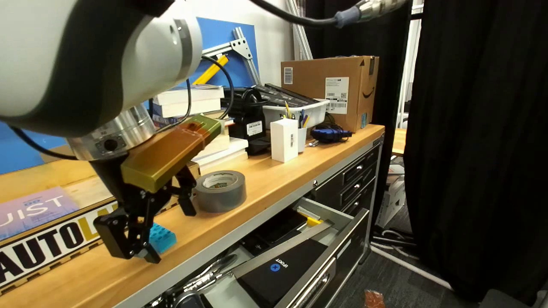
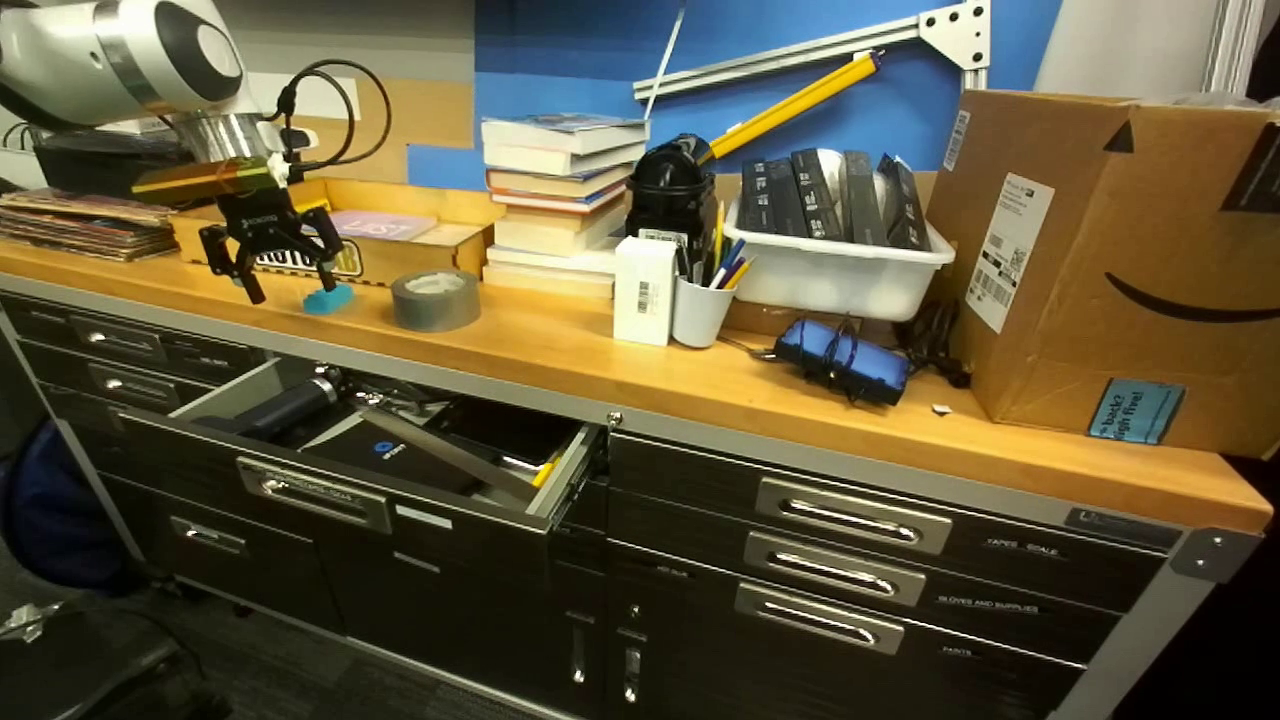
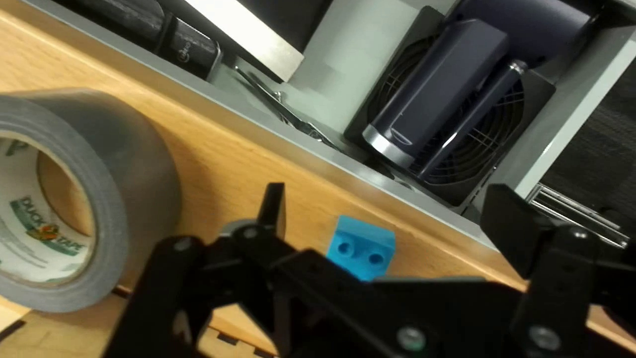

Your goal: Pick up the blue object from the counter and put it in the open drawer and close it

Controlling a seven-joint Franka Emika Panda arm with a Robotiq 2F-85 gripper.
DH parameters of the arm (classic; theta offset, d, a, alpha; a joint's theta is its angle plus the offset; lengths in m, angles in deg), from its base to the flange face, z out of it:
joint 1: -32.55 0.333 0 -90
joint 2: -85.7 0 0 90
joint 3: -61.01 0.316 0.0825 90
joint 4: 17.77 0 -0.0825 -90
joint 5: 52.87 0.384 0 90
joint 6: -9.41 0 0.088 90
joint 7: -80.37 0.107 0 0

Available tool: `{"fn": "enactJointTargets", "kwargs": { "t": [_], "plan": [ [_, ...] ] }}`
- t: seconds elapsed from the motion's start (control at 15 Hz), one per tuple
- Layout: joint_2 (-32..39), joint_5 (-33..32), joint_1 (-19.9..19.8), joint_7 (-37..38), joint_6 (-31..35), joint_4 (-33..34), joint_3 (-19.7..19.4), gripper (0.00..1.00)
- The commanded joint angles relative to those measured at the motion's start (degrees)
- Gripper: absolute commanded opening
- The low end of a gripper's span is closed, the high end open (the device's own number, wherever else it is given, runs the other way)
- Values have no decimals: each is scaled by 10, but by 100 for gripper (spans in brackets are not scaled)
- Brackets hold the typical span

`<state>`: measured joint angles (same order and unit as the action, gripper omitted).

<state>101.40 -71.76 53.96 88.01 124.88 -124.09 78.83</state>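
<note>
The gripper [image 2: 292,288] hangs low over the counter [image 2: 560,345], fingers spread wide! The blue block [image 3: 361,250] sits close to the front edge, seen between those fingers in the wrist view; whether a fingertip touches it, hard to say. Tape roll [image 2: 437,305] near it, cardboard box [image 2: 1120,250] well apart by the end corner, and below that front edge the drawer [image 2: 470,527] stands open.

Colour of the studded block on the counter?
Cyan-blue; the block shows best in the wrist view.
</note>
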Motion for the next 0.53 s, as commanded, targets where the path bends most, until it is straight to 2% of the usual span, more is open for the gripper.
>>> {"fn": "enactJointTargets", "kwargs": {
  "t": [0.0, 0.33, 0.4, 0.47],
  "plan": [
    [41, -41, 33, 53, 7, 55, -16, 100],
    [80, -76, 50, 94, 1, 106, -39, 100],
    [87, -74, 51, 86, -4, 116, -41, 75],
    [92, -73, 51, 80, -3, 119, -43, 74]
  ]
}}
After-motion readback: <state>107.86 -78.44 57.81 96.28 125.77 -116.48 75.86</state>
